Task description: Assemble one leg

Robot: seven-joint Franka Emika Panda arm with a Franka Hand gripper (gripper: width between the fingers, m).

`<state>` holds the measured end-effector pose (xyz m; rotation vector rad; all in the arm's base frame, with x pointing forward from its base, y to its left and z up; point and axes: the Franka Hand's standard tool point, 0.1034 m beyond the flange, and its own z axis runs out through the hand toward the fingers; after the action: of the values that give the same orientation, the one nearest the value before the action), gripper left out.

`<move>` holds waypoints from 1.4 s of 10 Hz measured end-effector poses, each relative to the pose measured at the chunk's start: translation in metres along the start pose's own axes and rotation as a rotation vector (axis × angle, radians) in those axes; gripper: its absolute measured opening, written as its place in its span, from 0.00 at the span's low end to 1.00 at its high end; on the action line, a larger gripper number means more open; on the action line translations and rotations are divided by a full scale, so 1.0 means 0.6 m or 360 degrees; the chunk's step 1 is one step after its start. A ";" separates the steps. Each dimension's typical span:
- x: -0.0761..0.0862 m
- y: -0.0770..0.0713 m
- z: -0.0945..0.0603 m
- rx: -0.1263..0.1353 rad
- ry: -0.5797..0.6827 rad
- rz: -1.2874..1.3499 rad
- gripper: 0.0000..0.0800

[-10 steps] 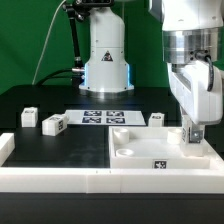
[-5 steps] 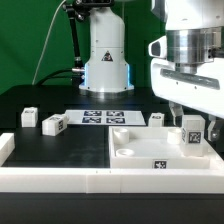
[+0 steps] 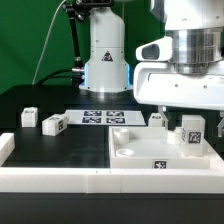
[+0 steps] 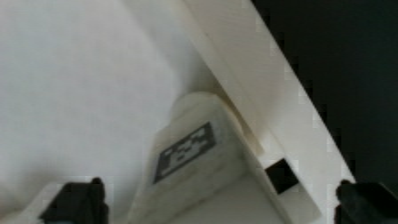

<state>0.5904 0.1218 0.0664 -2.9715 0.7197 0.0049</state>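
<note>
White plastic throughout. The claw (image 4: 210, 200) is being shown open and empty in the wrist view: two dark fingertips (image 4: 75, 200) are being seen well apart, with nothing held between them. In the exterior view the fingertips are being seen below the arm's bulky white head.

The leg (image 3: 192, 130), tag facing the camera, is being seen standing upright at a corner of the large white square panel (image 3: 135, 150), toward the exterior view's right, directly below the claw. In the wrist view its tagged face (image 4: 185, 152) is being seen between the spread fingertips, beside the panel's edge.

Risks, as judged: whether the leg is being held fully in its socket cannot be told; if it is only being rested there, it could be tipped by a brush from a fingertip. A re-grip begun off-centre could be cocking the leg or dragging the panel.

Surroundings: three more legs are being kept on the black table (image 3: 60, 145), two (image 3: 29, 116) (image 3: 53, 124) toward the exterior view's left and one (image 3: 155, 119) just behind the panel. The marker board (image 3: 105, 117) is being left flat beyond. A white rail (image 3: 60, 180) is being seen along the near edge. Nothing is being seen between claw and leg.
</note>
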 end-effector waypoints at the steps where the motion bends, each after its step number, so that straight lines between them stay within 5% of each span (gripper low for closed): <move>1: -0.001 -0.001 0.000 -0.0007 0.0002 -0.0176 0.81; 5: -0.001 0.001 0.001 -0.0060 0.0004 -0.0615 0.81; 6: -0.001 0.001 0.001 -0.0060 0.0004 -0.0614 0.70; 7: -0.001 0.001 0.001 -0.0060 0.0004 -0.0614 0.70; 8: -0.001 0.001 0.001 -0.0061 0.0004 -0.0614 0.45; 9: -0.001 0.002 0.001 -0.0060 0.0004 -0.0608 0.36; 12: -0.001 0.001 0.001 -0.0061 0.0010 -0.0353 0.36; 14: 0.003 0.002 0.001 -0.0019 0.0037 0.0108 0.36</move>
<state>0.5917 0.1197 0.0658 -2.9615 0.8257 -0.0207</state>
